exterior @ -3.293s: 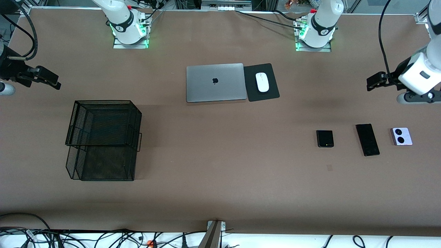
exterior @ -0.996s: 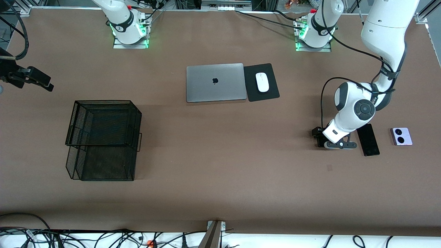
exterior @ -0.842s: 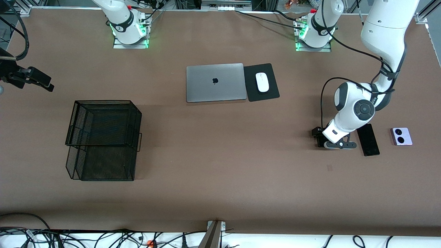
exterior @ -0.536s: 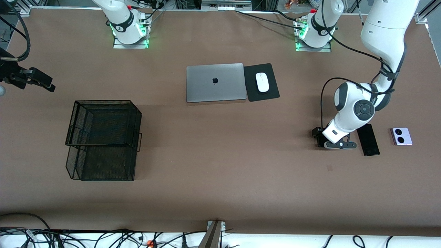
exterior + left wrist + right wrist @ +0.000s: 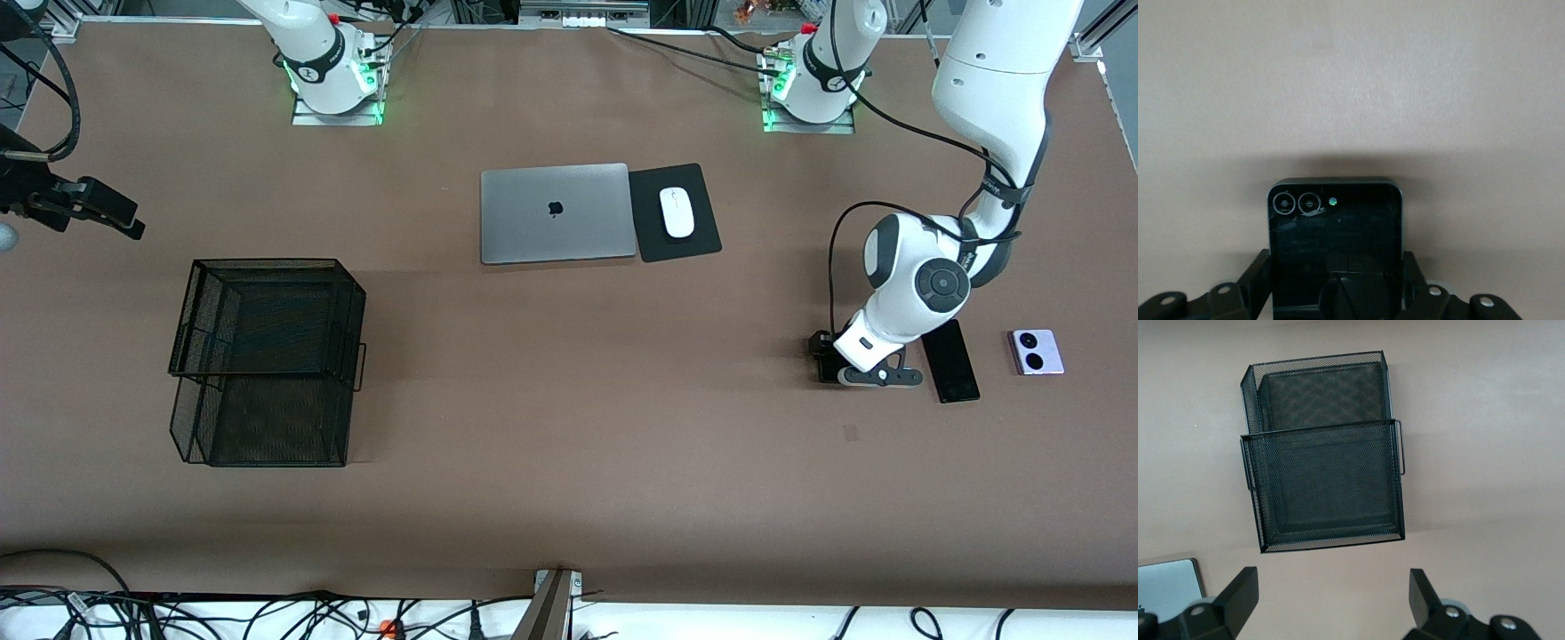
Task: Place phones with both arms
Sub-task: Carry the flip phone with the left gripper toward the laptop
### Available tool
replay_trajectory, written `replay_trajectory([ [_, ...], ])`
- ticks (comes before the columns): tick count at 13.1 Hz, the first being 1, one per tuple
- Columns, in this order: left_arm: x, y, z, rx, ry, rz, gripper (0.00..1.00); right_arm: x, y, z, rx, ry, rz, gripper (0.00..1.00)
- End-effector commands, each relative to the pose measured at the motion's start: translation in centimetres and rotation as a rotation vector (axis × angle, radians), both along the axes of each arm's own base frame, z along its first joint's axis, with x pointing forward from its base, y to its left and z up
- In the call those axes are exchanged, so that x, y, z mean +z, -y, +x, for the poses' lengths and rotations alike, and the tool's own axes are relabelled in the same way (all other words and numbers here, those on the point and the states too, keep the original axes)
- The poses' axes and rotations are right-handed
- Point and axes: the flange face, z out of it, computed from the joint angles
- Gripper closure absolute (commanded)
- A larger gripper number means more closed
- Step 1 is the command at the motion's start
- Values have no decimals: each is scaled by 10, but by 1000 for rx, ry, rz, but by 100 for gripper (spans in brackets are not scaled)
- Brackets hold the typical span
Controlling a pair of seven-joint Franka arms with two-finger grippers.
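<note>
Since the squarish black flip phone [image 5: 1335, 250] lies flat on the brown worktop [image 5: 569, 427], the left pincer [image 5: 831, 363] has dropped low, fingers closed against its edges for lifting. Right pincer [image 5: 1331, 600] waits wide open, empty, above the black wire-mesh basket [image 5: 1321, 477].

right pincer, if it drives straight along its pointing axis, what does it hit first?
Probably the black wire-mesh two-tier tray: in the right wrist view it lies dead ahead between the open fingers of the right pincer, nothing in between. Depth is unclear.
</note>
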Motion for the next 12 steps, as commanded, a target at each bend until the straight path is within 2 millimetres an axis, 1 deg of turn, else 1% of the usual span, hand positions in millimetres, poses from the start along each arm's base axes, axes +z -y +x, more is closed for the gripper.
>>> replay_trajectory([
  [1,52,-1,21,-26,-51,4,73,5,-1,1,-7,-2,16,0],
  [5,140,1,46,-24,-101,10,73,5,-1,1,-7,-2,15,0],
  [7,180,15,56,-28,-124,-2,73,4,-2,1,-5,-4,15,0],
  [8,192,35,57,-44,-153,-20,73,5,-2,1,-5,-2,16,0],
  [9,203,50,60,-60,-148,-33,73,5,-2,1,-5,-2,16,0],
  [10,209,66,60,-86,-137,-43,71,5,-1,1,-7,-2,16,0],
  [11,217,96,58,-127,-124,-66,71,5,-2,1,-5,-2,16,0],
  [12,217,117,58,-156,-120,-80,71,5,-2,0,-5,-4,15,0],
])
